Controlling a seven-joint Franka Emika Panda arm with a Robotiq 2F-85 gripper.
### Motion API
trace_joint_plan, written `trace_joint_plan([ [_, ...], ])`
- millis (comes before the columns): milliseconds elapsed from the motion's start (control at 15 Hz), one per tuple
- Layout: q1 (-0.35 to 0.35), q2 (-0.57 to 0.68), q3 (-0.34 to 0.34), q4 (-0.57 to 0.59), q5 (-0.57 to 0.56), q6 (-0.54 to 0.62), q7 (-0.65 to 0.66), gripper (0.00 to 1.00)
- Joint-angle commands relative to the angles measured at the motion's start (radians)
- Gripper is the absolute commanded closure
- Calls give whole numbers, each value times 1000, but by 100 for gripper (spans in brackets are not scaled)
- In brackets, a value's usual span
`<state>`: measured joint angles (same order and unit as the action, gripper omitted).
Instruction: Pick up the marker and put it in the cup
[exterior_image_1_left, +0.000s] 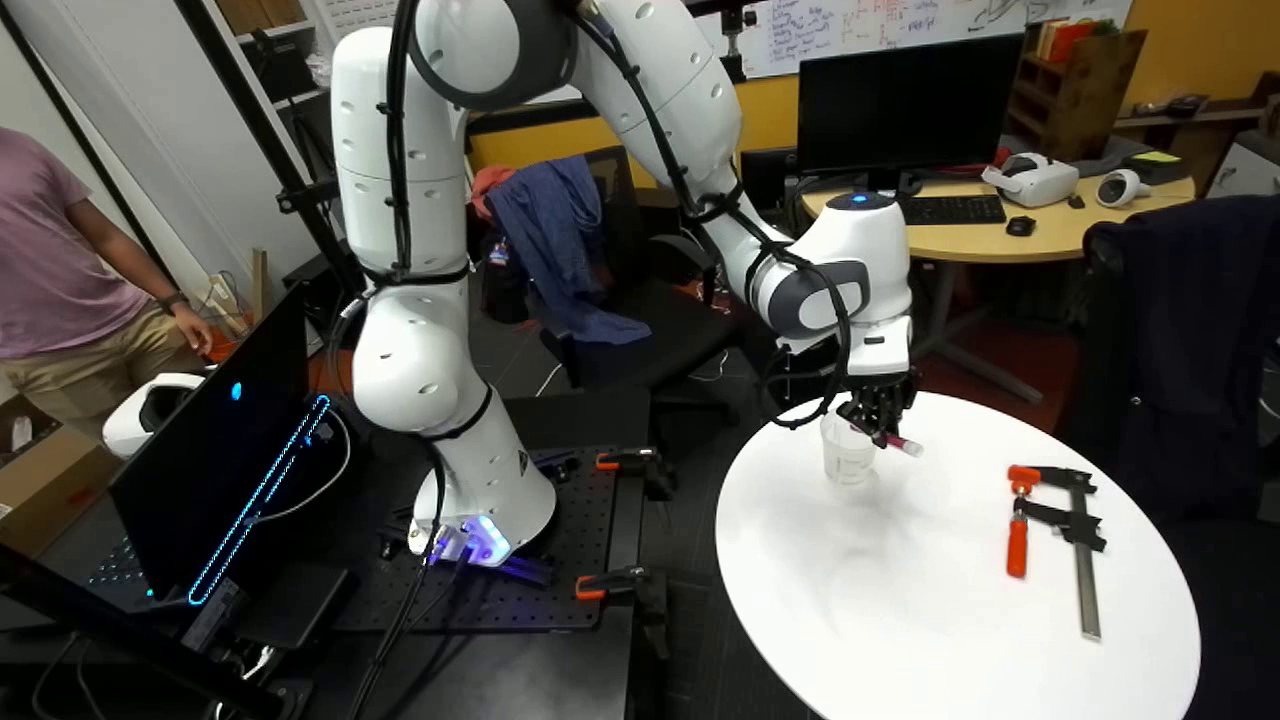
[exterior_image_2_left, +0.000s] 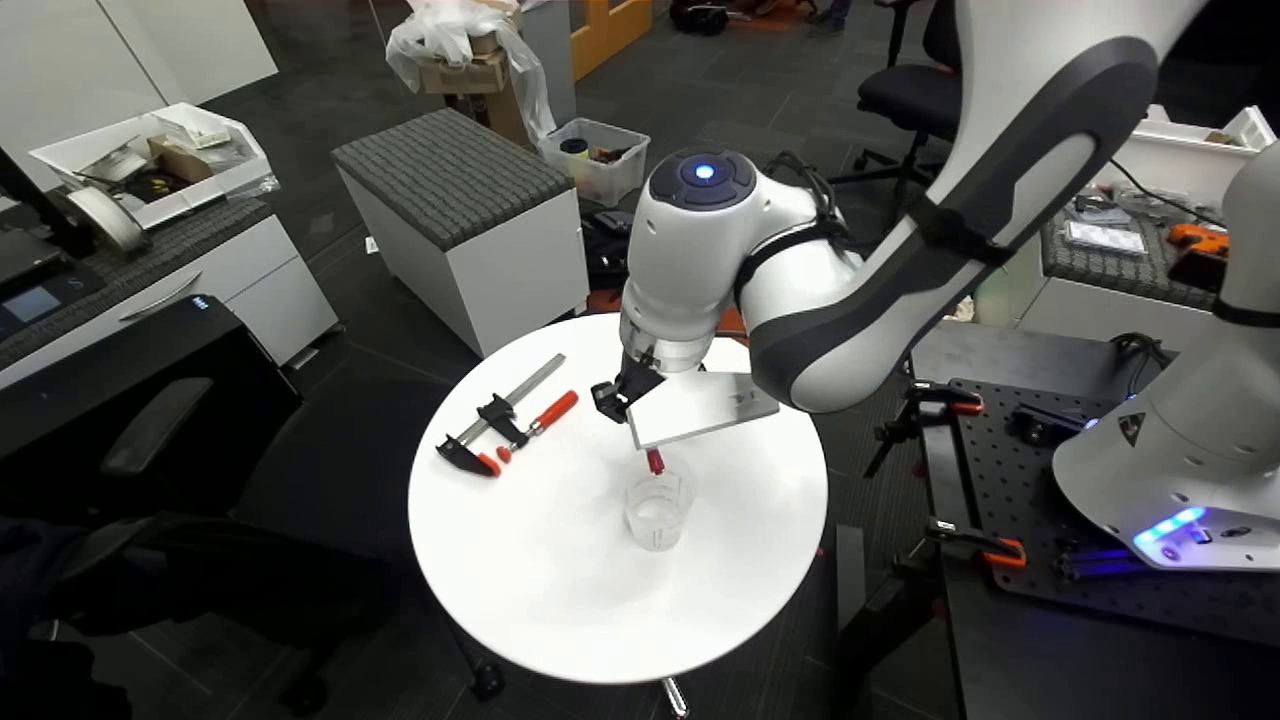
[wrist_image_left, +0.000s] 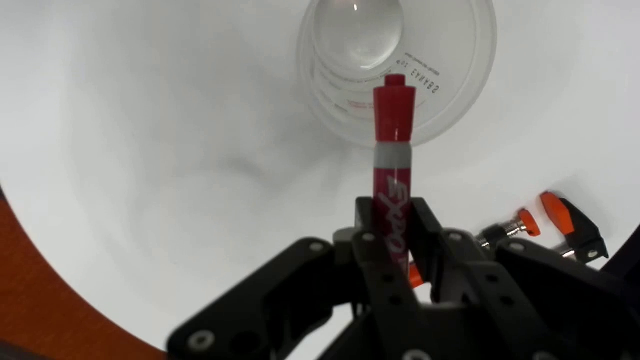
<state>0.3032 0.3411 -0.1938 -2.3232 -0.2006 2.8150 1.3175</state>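
Note:
The marker is red with a whitish band and a red cap; it shows in the wrist view (wrist_image_left: 394, 117) and in an exterior view (exterior_image_1_left: 907, 446). My gripper (wrist_image_left: 391, 212) is shut on the marker's body and holds it above the table, tilted. In an exterior view the gripper (exterior_image_1_left: 880, 420) is beside and above the cup's rim. The clear cup (exterior_image_1_left: 848, 462) stands upright on the white round table. In the wrist view the marker's cap overlaps the near part of the cup (wrist_image_left: 457, 75). In an exterior view only the marker's red end (exterior_image_2_left: 655, 461) shows, just behind the cup (exterior_image_2_left: 657, 520).
A red-and-black clamp (exterior_image_1_left: 1083, 560) lies on the white table (exterior_image_1_left: 930, 620), away from the cup; it also shows in an exterior view (exterior_image_2_left: 500, 412). A flat pale plate (exterior_image_2_left: 700, 408) on the wrist hides much of the gripper there. Chairs and a desk (exterior_image_1_left: 950, 240) stand around the table.

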Motion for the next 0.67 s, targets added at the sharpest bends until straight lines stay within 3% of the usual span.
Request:
trace_joint_plan([
  [0,59,30,-44,22,-89,-2,92,95],
  [600,138,58,-80,31,-231,-9,206,95],
])
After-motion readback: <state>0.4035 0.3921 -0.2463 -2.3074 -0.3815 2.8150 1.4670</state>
